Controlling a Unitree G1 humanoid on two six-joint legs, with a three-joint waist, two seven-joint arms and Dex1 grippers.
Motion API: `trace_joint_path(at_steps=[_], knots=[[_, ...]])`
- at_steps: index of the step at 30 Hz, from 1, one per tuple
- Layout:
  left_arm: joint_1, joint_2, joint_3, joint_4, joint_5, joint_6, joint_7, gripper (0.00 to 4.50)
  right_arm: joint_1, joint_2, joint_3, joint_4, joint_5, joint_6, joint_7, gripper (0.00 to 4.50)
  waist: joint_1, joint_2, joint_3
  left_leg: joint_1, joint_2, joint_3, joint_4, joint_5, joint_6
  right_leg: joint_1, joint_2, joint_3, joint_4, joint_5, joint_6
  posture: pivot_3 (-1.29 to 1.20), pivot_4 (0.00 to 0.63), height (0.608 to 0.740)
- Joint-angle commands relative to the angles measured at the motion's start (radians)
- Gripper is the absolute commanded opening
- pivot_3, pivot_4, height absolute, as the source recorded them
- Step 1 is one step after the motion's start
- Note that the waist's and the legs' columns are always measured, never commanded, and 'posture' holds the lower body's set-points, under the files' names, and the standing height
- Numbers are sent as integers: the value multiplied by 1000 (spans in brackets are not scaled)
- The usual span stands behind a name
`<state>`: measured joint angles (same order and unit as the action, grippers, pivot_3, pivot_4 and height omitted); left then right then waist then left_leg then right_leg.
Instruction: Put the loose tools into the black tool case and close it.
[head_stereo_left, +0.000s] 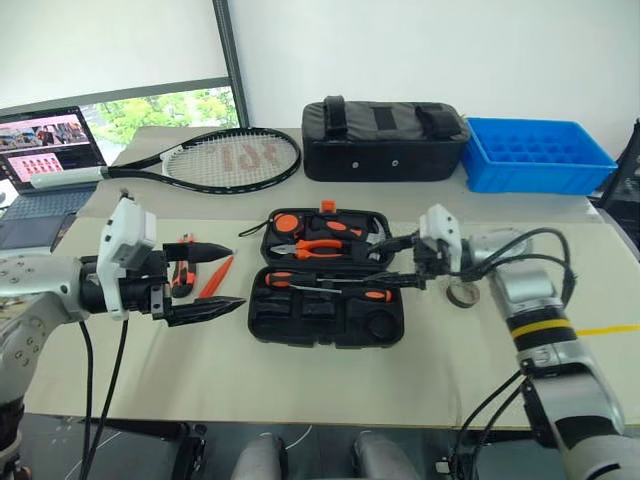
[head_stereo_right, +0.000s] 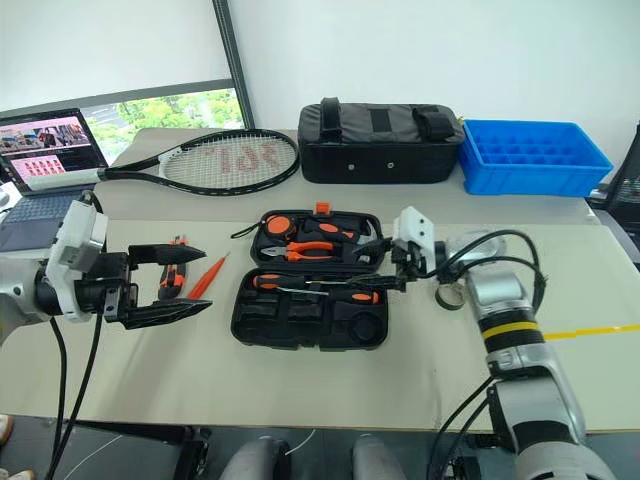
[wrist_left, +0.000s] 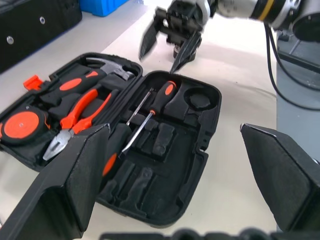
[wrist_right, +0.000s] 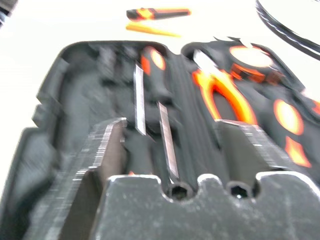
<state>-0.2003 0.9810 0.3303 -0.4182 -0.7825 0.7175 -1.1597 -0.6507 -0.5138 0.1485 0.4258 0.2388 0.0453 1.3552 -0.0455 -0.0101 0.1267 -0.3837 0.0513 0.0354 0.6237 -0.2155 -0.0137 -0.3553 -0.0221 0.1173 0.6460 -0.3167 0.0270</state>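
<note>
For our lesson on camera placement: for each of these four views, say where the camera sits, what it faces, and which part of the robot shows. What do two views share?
Left eye: on the head, facing down at the open black tool case; both arms show.
Right eye: beside it, same scene.
Left wrist: on the left arm, facing the case between the open left gripper; the right gripper shows beyond.
Right wrist: on the right arm, over the case's screwdrivers.
Both wrist views share those screwdrivers.

Pretty much everything in the black tool case (head_stereo_left: 325, 320) is done in orange and black: the two screwdrivers (head_stereo_left: 330, 287), the pliers (head_stereo_left: 318, 248), the round tape measure (head_stereo_left: 287, 224). The same orange-black combo is seen on the utility knife (head_stereo_left: 182, 277) at left, and plain orange on the slim pointed tool (head_stereo_left: 215, 277). A black frame with white strings and a red logo is sported by the racket (head_stereo_left: 222, 160). The tray (head_stereo_left: 538, 154) far right is bright blue, the fabric bag (head_stereo_left: 384, 139) black.
</note>
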Motion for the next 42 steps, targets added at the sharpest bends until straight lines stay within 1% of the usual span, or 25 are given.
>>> trace_joint_path(at_steps=[1, 5, 6, 9, 12, 17, 20, 24, 26, 30, 33, 36, 37, 38, 40, 42], knots=[[-17, 22, 12, -3, 0, -27, -9, 4500, -12, 24, -14, -22, 1, -8, -42, 1539, 1, 0, 0, -1, -1, 0, 0, 0, 0, 0, -1, 0, 0, 0, 0, 0, 150, 708], [-15, 32, 15, 6, 7, -30, -16, 4500, -12, 58, 13, 16, -41, -43, -73, 130, 1, 0, 0, 1, -1, 0, 0, 0, 0, 0, -1, 0, 0, 0, 0, 0, 150, 708], [-15, 32, 15, 6, 7, -30, -16, 4500, -13, 59, 21, 25, -56, -51, -77, 60, 1, 0, 0, 1, 0, 0, 0, 0, 0, 0, -1, 0, 0, 0, 0, 0, 150, 708], [-15, 34, 15, 8, 10, -33, -17, 4500, -9, 46, 66, 57, -120, -86, -80, 60, 0, 0, 0, 0, 0, 0, 0, 0, 0, 0, 0, 0, 0, 0, 0, 0, 150, 708], [-9, 36, 17, 10, 14, -38, -16, 4500, -11, 32, 113, 99, -208, -117, -121, 60, -1, 0, 0, 1, 0, 0, 0, 0, 0, 0, 0, 0, 0, 0, 0, 0, 150, 708], [16, 34, 31, 6, 13, -32, -6, 4500, -17, 33, 117, 110, -225, -103, -141, 60, -1, 0, 0, 4, 0, 0, 0, 0, 0, 3, 0, 0, 0, 0, 0, 0, 150, 708], [34, 25, 36, 11, 18, -23, 20, 4500, -18, 41, 93, 87, -186, -106, -130, 60, -1, 0, 0, 4, 0, 0, 0, 0, 0, 3, 0, 0, 0, 0, 0, 0, 150, 708], [70, -44, 69, 28, 52, -41, 143, 4500, -28, 50, -1, 13, -66, -72, -127, 60, 0, 0, 0, 4, 0, 0, 0, 0, 0, 2, -1, 0, 1, 0, 0, 0, 150, 708], [101, -70, 76, 37, 101, -53, 210, 4500, -26, 33, -44, -12, -4, -33, -100, 60, -1, 0, 0, 2, 0, 0, 0, 0, 0, 1, -1, 0, 1, 0, 0, 0, 150, 708], [129, -160, 62, 58, 244, -125, 401, 4500, 3, -26, -109, -86, 79, 39, -60, 1114, 3, 0, 0, 1, 0, -2, -1, 0, 0, 0, -2, 0, 0, 0, 0, 0, 150, 708], [159, -218, 24, 50, 307, -125, 492, 4500, 51, -77, -163, -163, 132, 77, -53, 2210, 8, 0, 0, 0, 0, -2, -1, 0, 0, 1, -3, -1, -1, 0, 0, 0, 150, 708], [156, -279, -8, 66, 356, -118, 585, 4500, 100, -112, -207, -237, 165, 101, -69, 3280, 8, 0, 0, 0, -1, -3, -2, 0, 0, 1, -4, -1, -1, 0, 0, 0, 150, 708], [154, -311, -29, 73, 370, -108, 620, 4500, 123, -135, -224, -277, 198, 137, -49, 3658, 7, 0, 0, 0, -1, -2, -2, 0, 0, 1, -4, -1, -1, 0, 0, 0, 150, 708], [153, -333, -54, 76, 387, -103, 644, 4500, 143, -157, -236, -310, 225, 165, -33, 3817, 8, 0, 0, 0, -1, -2, -2, 0, 0, 1, -4, -1, -1, 0, 0, 0, 150, 708], [138, -379, -109, 95, 429, -78, 703, 4500, 178, -191, -270, -353, 260, 185, -21, 3817, 8, 0, 0, 0, -1, -2, -2, 0, 0, 1, -4, -1, -2, 0, 0, 0, 150, 708], [120, -399, -144, 110, 461, -56, 739, 4500, 197, -211, -289, -373, 271, 190, -31, 3817, 7, -1, 0, 0, -2, -2, -2, 0, 0, 2, -4, -1, -2, 0, 0, 0, 150, 708]])
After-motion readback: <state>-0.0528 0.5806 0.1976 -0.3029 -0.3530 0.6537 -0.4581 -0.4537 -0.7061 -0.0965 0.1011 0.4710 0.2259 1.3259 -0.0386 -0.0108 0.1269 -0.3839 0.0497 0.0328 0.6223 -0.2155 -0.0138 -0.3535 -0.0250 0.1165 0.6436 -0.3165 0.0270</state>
